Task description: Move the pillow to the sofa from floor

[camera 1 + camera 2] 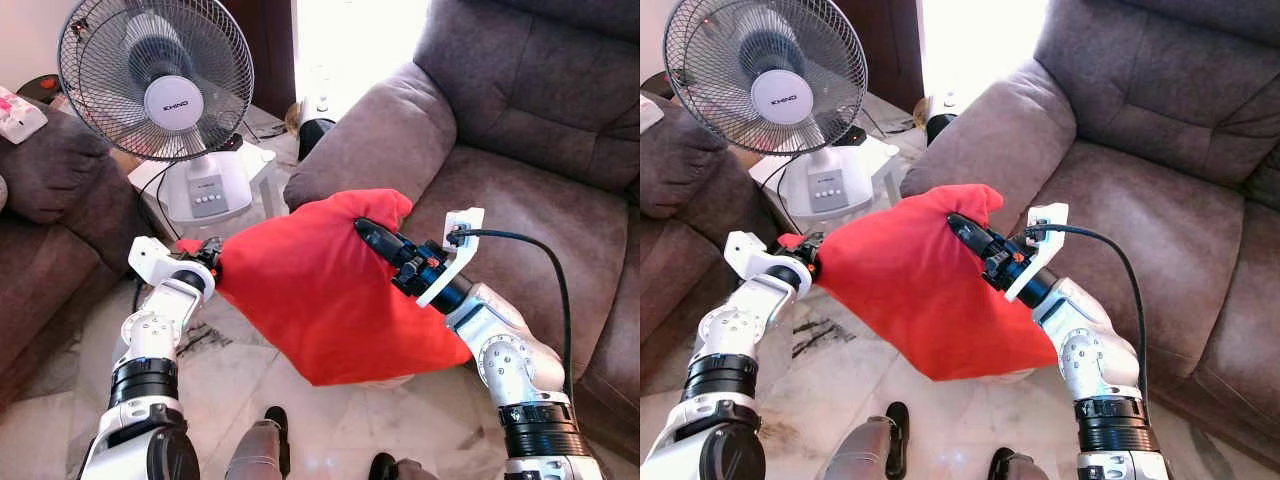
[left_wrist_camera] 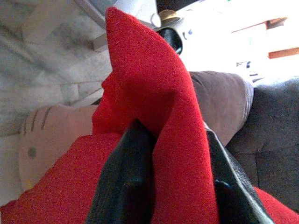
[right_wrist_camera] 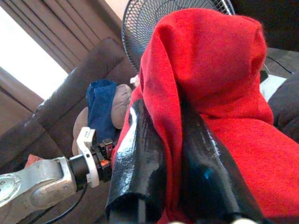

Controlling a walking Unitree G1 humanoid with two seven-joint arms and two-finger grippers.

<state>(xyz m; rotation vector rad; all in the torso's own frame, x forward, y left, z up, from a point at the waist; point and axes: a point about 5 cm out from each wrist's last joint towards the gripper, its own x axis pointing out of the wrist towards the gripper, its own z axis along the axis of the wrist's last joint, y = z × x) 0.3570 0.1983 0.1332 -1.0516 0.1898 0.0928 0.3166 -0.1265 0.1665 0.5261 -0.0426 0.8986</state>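
Carrying the red pillow [image 1: 320, 300] clear of the marble floor [image 1: 60, 410], I had both arms on it, so I judged the lift done and the transfer to the sofa in hand. My left gripper [image 1: 212, 256] was clamped on a fold of cloth at the pillow's far-left corner; the left wrist view showed red fabric pinched between both black fingers [image 2: 126, 182]. My right gripper [image 1: 365, 230] was closed the same way on the upper right corner. The pillow hung between them, just before the brown sofa [image 1: 540, 210], with a standing fan [image 1: 160, 80] behind on the left. Next I reckoned I needed to swing both arms right, over the seat cushion [image 1: 520, 220], then let go.
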